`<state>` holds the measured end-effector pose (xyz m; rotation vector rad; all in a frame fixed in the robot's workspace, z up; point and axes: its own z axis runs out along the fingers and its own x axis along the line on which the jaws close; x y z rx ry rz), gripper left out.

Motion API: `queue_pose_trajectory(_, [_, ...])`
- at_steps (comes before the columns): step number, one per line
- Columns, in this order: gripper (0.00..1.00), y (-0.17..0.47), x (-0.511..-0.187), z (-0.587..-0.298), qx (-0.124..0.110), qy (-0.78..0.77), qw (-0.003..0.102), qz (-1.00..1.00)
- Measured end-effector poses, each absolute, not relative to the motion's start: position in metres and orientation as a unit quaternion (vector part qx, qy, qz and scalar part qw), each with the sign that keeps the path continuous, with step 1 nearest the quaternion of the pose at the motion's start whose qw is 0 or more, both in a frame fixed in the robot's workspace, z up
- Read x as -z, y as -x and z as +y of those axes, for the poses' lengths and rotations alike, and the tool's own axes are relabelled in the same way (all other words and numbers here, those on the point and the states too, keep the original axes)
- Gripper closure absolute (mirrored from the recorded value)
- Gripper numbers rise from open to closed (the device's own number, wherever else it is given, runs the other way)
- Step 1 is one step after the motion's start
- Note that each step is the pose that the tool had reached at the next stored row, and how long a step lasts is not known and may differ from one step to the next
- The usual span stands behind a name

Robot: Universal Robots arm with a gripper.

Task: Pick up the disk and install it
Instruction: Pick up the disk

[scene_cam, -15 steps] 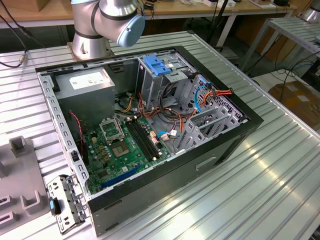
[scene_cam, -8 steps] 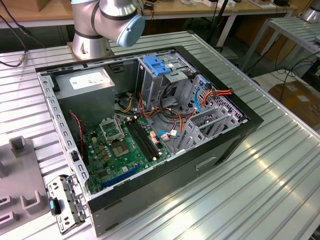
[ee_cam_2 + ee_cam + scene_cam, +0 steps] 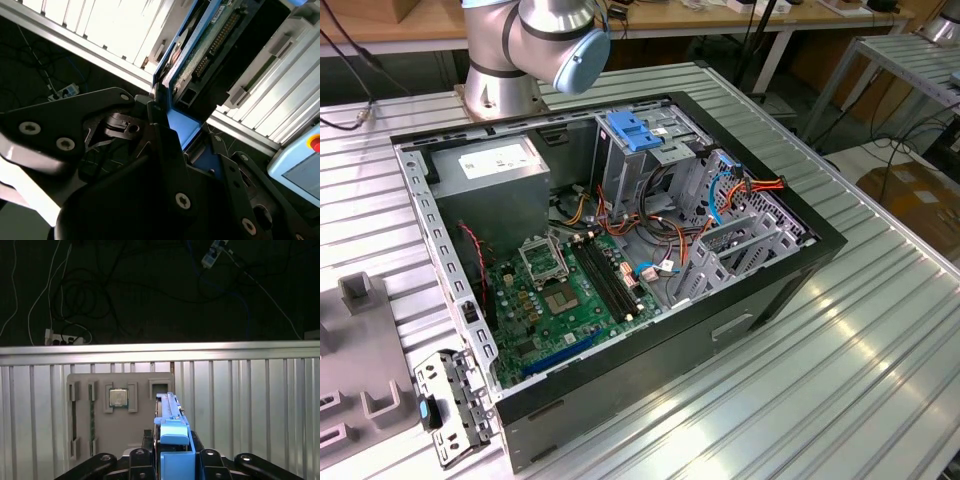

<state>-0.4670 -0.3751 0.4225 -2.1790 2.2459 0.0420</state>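
Slats of bright aluminium make up the surface [image 3: 865,385] you are working over. On it lies the black open tower computer case [image 3: 640,378], side panel off. Inside it you can see the big grey power-supply box with a white sticker [image 3: 490,190], the green motherboard [image 3: 560,300] and the tall metal cage with a light-blue plastic top [image 3: 632,135].

In the first wrist view, the flat grey fixture plate with slots [image 3: 125,437] rests on the slats, and a small square silver processor chip [image 3: 119,397] sits in one of its pockets.

Your flat rectangular silver-metal disk with blue plastic side rails [image 3: 172,432] is not in the case. It stands on edge between the black fingers of the gripper [image 3: 175,462], above that plate. Its lower edge is clear of the plate. The gripper is closed on the disk, apparently pressing on its two broad faces. The second wrist view shows the disk's green circuit-board underside.

Treat the disk as stiff and dense for its size, so it will not sag in your grip. It is sensitive to knocks, though, and its bare board should not take pressure. The plastic rails probably flex a little and slide smoothly, so your hold belongs on the metal body, near the middle.
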Motion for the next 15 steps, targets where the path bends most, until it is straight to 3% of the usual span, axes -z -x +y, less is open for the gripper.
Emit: queue_pose_trajectory(15, [0.63, 0.467, -0.439, -0.375, -0.013, 0.696, 0.006, 0.718])
